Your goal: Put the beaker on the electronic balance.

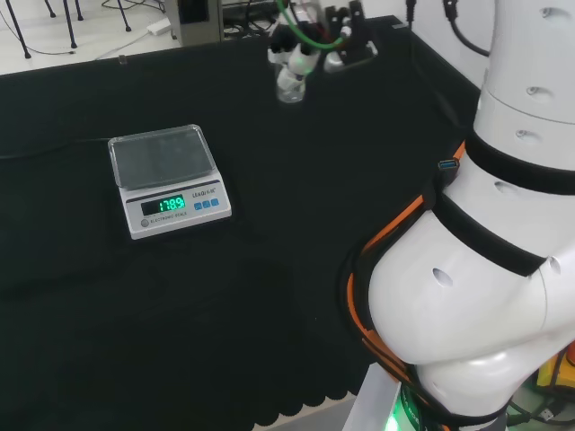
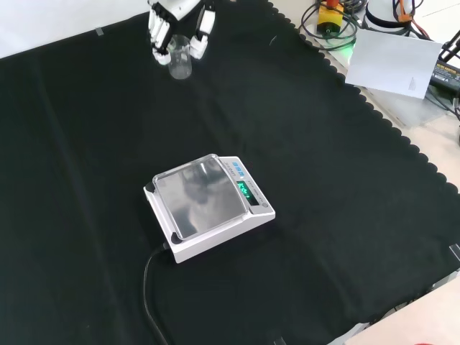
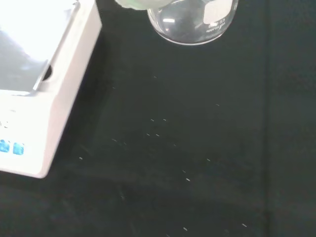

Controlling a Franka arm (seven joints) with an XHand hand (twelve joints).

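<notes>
**Beaker held at far edge of desk; balance pan bare**

Item 1. Small clear glass beaker [image 2: 180, 59]. Upright, between the fingers of the robot hand, near the top edge of the front view, well apart from the balance. In the head view the beaker [image 1: 290, 87] hangs below the hand toward the far side of the cloth; its base is well clear of the cloth. In the wrist view its round clear base [image 3: 192, 22] shows close up, with a white printed patch on the wall.

Item 2. Black and white robot hand [image 2: 176, 25]. Fingers curled round the beaker from both sides, grasping it. In the head view the robot hand [image 1: 310, 49] sits above the glass, with a green cable running to it.

Item 3. White electronic balance with square grey pan and green lit display [image 2: 208, 205]. Stands mid-cloth; nothing on the pan. A black cord leaves its near-left corner in the front view. In the head view the balance [image 1: 168, 178] lies left of and nearer than the beaker. In the wrist view a corner of its white body [image 3: 44, 94] shows, with blue buttons.

Item 4. Desk under black cloth [image 2: 345, 187]. Scalloped edge at the front view's right.
</notes>
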